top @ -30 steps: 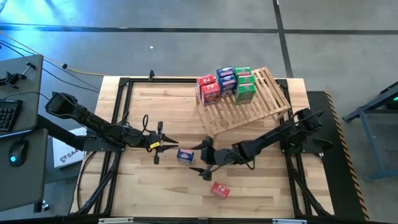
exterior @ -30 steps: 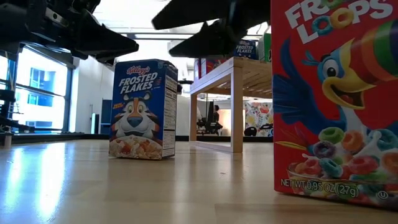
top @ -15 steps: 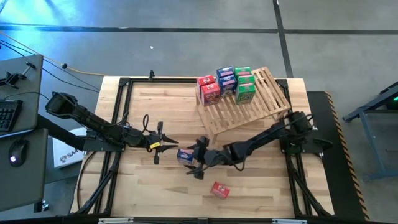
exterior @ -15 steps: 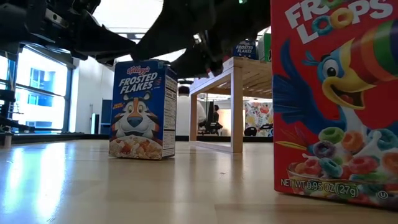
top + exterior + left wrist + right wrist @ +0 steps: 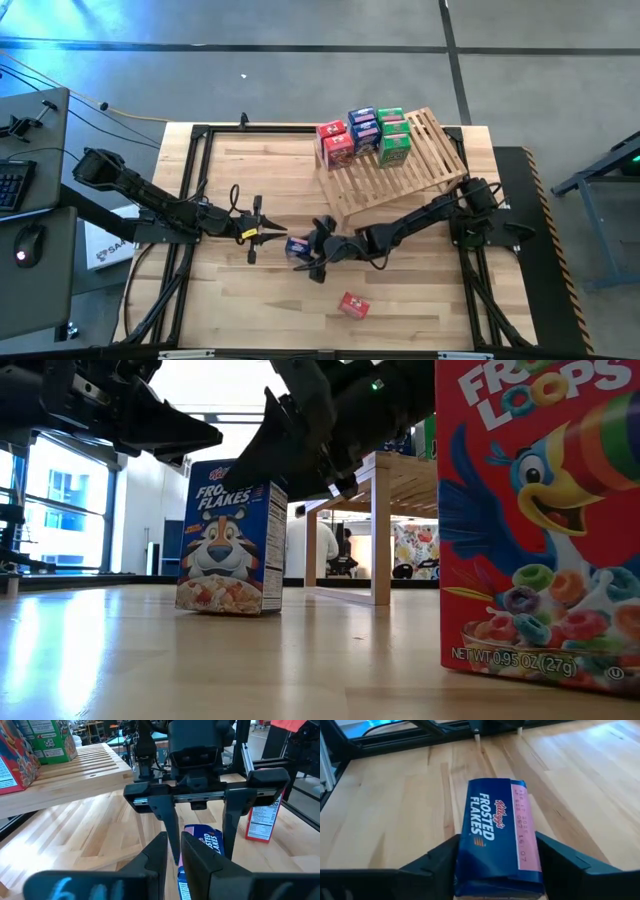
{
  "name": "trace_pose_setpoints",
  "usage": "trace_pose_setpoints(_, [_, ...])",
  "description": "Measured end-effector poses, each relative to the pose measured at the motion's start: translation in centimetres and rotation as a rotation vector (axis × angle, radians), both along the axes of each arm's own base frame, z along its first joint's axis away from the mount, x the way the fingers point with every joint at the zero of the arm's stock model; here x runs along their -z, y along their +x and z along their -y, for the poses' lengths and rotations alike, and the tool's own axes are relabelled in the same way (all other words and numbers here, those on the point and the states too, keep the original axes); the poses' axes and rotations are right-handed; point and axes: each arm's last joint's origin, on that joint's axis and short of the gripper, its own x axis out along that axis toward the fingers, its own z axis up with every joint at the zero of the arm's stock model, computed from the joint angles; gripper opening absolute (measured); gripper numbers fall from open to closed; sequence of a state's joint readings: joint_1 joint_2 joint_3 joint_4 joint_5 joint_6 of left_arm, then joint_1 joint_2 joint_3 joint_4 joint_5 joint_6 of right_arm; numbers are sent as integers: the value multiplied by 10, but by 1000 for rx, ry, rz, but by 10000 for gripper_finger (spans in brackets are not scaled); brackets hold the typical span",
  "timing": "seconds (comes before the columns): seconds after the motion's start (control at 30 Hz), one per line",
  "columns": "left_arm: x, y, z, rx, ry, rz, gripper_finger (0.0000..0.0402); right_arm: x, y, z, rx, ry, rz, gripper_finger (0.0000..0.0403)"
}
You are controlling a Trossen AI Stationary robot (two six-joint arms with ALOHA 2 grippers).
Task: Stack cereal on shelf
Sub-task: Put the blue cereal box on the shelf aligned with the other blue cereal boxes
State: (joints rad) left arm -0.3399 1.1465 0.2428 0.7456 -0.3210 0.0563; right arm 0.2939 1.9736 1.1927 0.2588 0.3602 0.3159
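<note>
A blue Frosted Flakes cereal box (image 5: pixel 297 247) stands upright on its base mid-table. My right gripper (image 5: pixel 312 250) reaches in from the right and is closing on it. My left gripper (image 5: pixel 262 234) hovers just left of the box, shut and holding nothing. A red Froot Loops box (image 5: pixel 353 305) stands nearer the front edge, close to the low camera (image 5: pixel 540 520). The slatted wooden shelf (image 5: pixel 400 170) sits tilted at the back right, with several red, blue and green boxes (image 5: pixel 365 135) on its far part. My right gripper is closing round the blue box near its top, one finger (image 5: pixel 275 445) over the upper front face (image 5: pixel 215 495) and the other behind the box. In the wrist view the fingers (image 5: pixel 437 862) flank the top flap (image 5: pixel 495 830). They slant down from the table's right. The box stays upright on the table.
Bare plank tabletop (image 5: pixel 240 170) lies left of the shelf and in front of it. A black frame (image 5: pixel 190 180) runs round the table's edges. The shelf's near edge (image 5: pixel 385 470) stands raised on a leg behind the blue box.
My right gripper has moved toward the table's left and sunk, rolling a little. Its fingers have come in over the blue box's top from the right and now stand against it. The box has kept its place on the table. The left arm has kept still.
</note>
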Motion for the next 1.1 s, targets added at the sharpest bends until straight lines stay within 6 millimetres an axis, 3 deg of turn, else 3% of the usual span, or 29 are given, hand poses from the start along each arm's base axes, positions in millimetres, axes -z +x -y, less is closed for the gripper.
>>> trace_pose_setpoints(0.4, [0, 0, 0, 0, 0, 0, 44, -3, -1, -4, -105, -12, -11, 193])
trace_pose_setpoints(0.87, [2, 0, 0, 0, 6, -15, 44, -81, -37, -23, -258, -59, 99, 193])
trace_pose_setpoints(1.1, [1, 0, 0, 0, 5, -14, 44, -77, -41, -24, -217, -182, 48, 197])
